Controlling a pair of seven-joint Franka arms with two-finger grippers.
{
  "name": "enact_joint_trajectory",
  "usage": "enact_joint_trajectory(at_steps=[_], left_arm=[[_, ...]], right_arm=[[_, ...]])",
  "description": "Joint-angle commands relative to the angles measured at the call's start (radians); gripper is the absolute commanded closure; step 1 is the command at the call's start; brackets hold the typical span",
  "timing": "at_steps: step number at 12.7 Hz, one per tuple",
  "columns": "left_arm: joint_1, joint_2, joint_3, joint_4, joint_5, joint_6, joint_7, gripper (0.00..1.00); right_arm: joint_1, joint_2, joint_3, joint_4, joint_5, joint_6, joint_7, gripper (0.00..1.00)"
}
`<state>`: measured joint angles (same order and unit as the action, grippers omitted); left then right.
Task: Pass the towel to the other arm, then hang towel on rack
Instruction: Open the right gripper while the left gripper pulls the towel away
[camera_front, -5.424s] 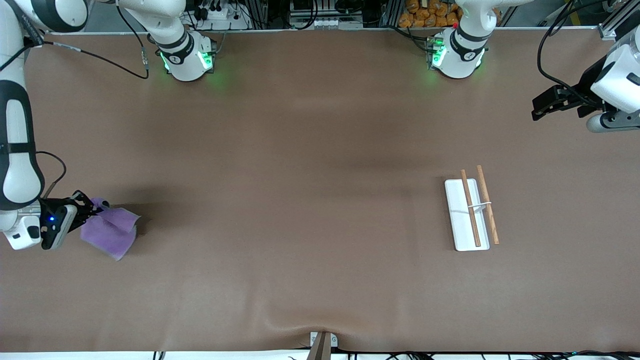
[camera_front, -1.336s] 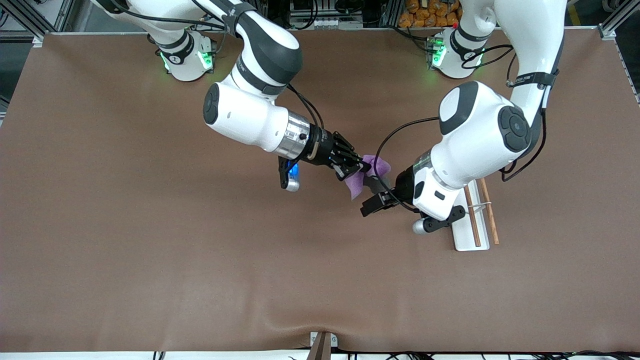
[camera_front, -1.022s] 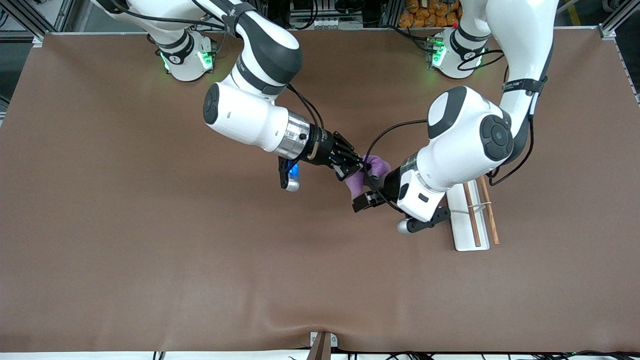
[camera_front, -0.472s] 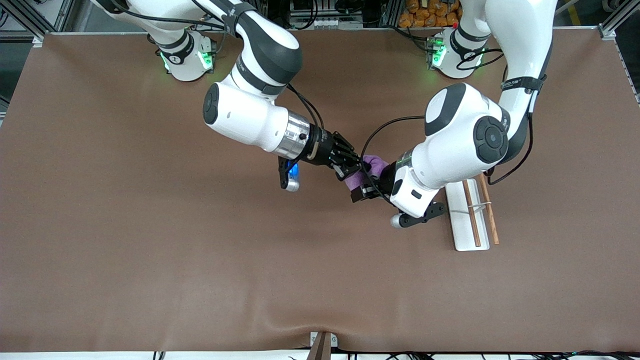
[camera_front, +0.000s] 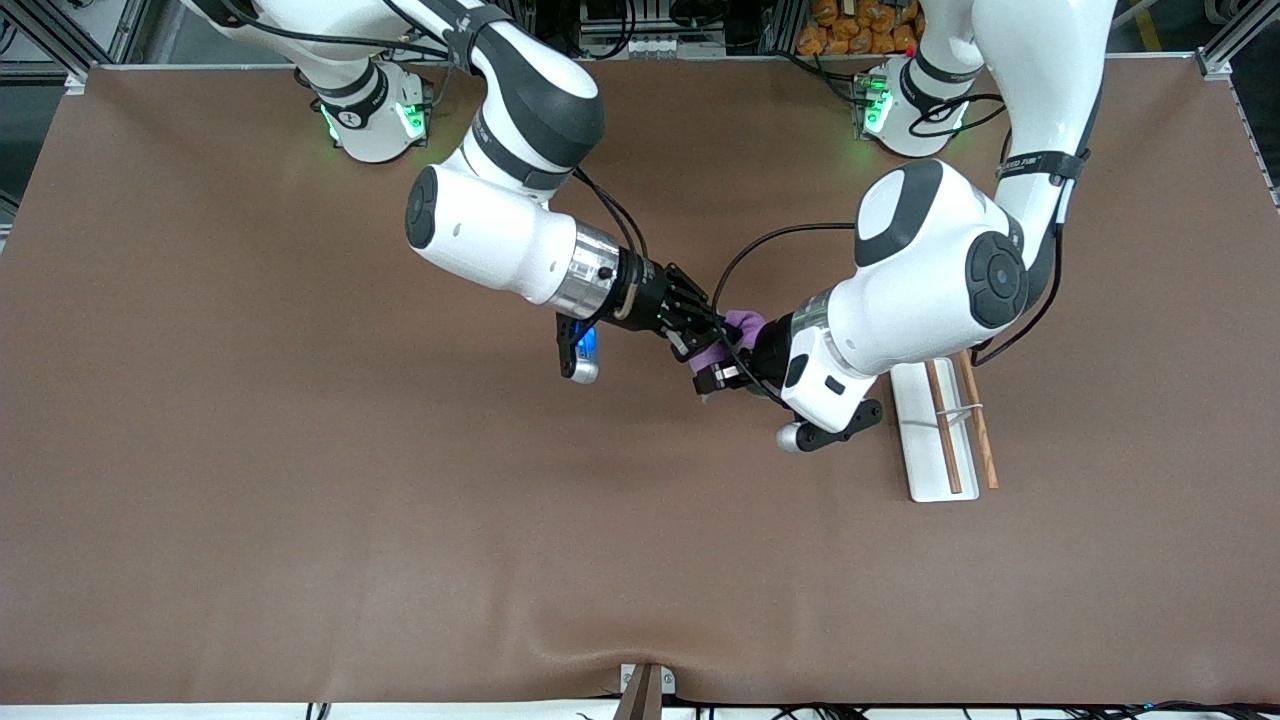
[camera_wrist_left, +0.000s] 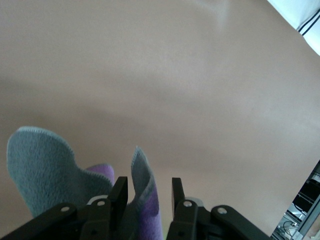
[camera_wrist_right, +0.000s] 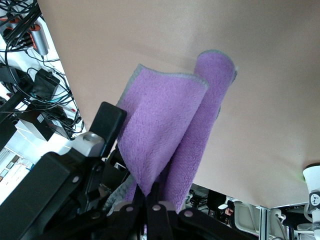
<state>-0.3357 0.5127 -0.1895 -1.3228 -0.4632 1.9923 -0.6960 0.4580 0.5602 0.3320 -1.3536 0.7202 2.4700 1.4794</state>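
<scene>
We are mid-handover above the table's middle; our right gripper (camera_front: 700, 338) pinches the towel (camera_front: 742, 325) firmly; our left gripper (camera_front: 722, 378) straddles a fold, not yet clamped; hanging on the rack (camera_front: 945, 425) remains; the left wrist view best shows the towel's grey face (camera_wrist_left: 47, 167).

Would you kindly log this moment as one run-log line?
phase: handover | right gripper: shut on towel | left gripper: open around towel | rack: bare

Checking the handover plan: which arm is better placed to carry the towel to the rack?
Left: the left gripper already straddles the towel and comes from the end where the rack stands.
</scene>
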Motion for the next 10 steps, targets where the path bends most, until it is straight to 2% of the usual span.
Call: enact_joint_trajectory(at_steps=[1, 2, 4, 7, 8, 9, 10], left_arm=[[0.000, 0.001, 0.002, 0.031, -0.034, -0.050, -0.007, 0.86], [0.000, 0.004, 0.002, 0.043, -0.034, -0.066, -0.007, 0.93], [0.007, 0.004, 0.002, 0.045, -0.034, -0.084, -0.007, 0.99], [0.012, 0.001, 0.005, 0.045, -0.032, -0.086, 0.015, 1.00], [0.018, -0.002, 0.009, 0.045, -0.032, -0.087, 0.048, 1.00], [0.029, -0.005, 0.013, 0.045, -0.031, -0.096, 0.059, 1.00], [0.044, -0.026, 0.019, 0.043, -0.028, -0.101, 0.059, 1.00]], right_arm=[[-0.001, 0.001, -0.001, 0.011, 0.008, 0.001, 0.001, 1.00], [-0.002, 0.001, -0.001, 0.011, 0.008, 0.001, 0.001, 1.00], [-0.001, 0.001, -0.001, 0.011, 0.007, 0.001, -0.001, 1.00], [-0.002, 0.001, -0.001, 0.010, 0.007, 0.001, 0.001, 1.00], [-0.007, 0.001, -0.001, 0.008, 0.011, -0.005, 0.007, 0.62], [-0.007, 0.000, -0.002, 0.004, 0.010, -0.008, 0.010, 0.01], [-0.002, -0.002, -0.004, 0.001, 0.002, -0.009, 0.009, 0.00]])
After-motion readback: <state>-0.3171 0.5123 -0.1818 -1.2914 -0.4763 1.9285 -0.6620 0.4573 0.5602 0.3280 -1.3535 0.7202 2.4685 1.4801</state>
